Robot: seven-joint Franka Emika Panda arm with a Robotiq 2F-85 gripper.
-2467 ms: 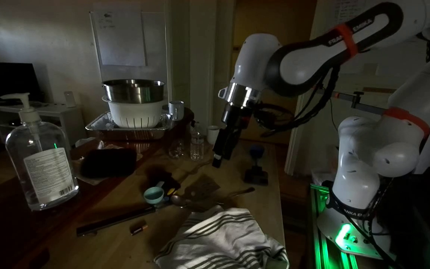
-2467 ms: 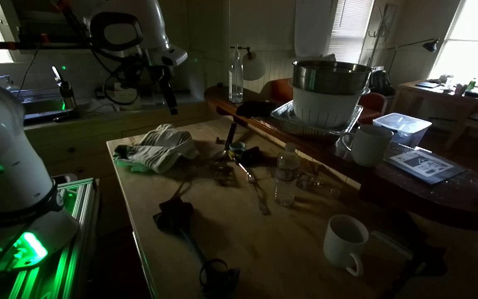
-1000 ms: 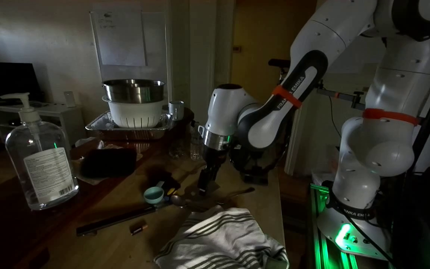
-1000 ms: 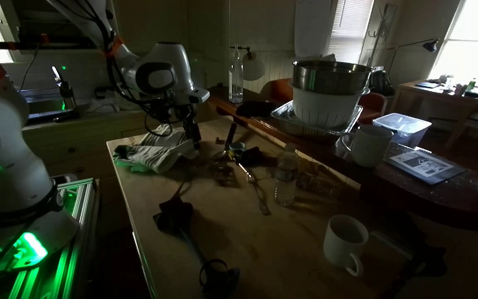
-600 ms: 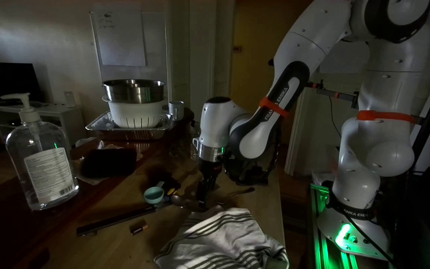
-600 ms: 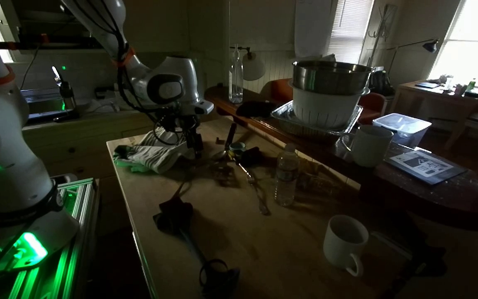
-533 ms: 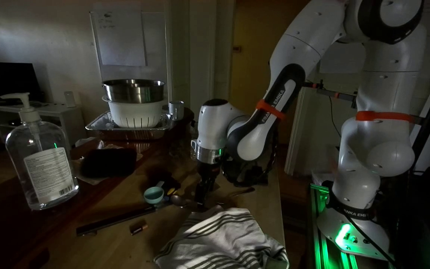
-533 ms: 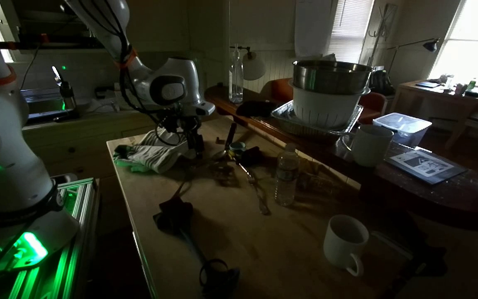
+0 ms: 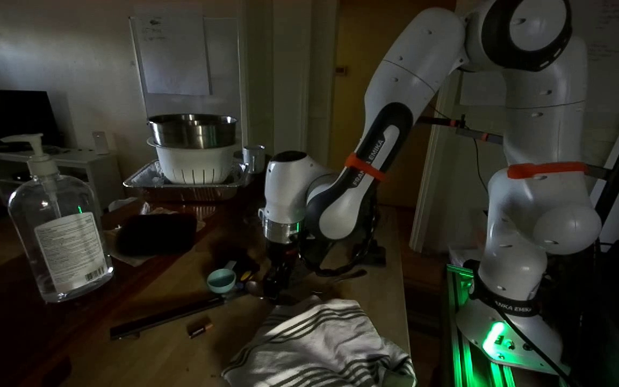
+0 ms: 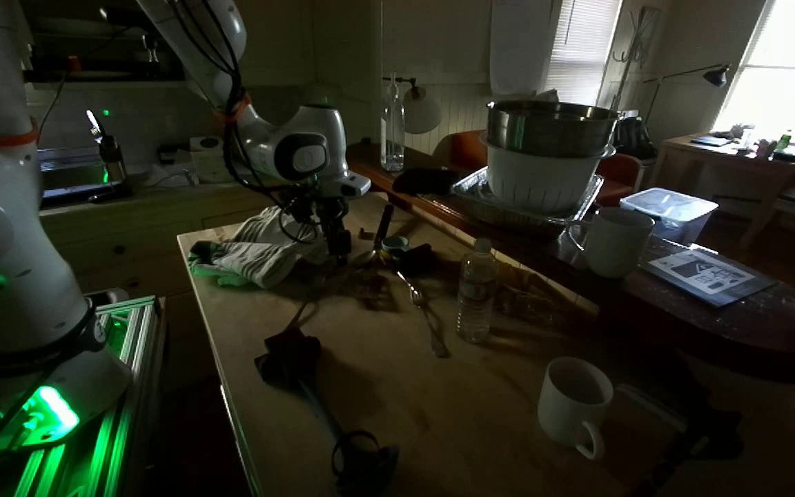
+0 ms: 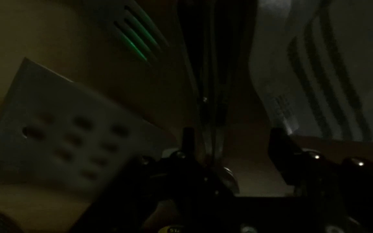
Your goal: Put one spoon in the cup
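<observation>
The small teal cup stands on the wooden table; it also shows in an exterior view. A metal spoon lies right beside it, its handle hidden behind my gripper. My gripper is low over the table at the spoon, short of the cup, and also shows in an exterior view. In the dark wrist view my gripper is open. Two thin utensil handles run side by side between its fingertips, nearer the left finger. A spoon bowl shows partly below them. Contact cannot be told.
A striped towel lies close beside the gripper. A slotted spatula and a fork lie on the other side. A black bar and battery lie near the cup. A clear bottle and white mug stand farther off.
My gripper has come down from high above the table and moved sideways toward the cup, to the spoon beside the towel. The cup, spoon and other objects have not visibly moved.
</observation>
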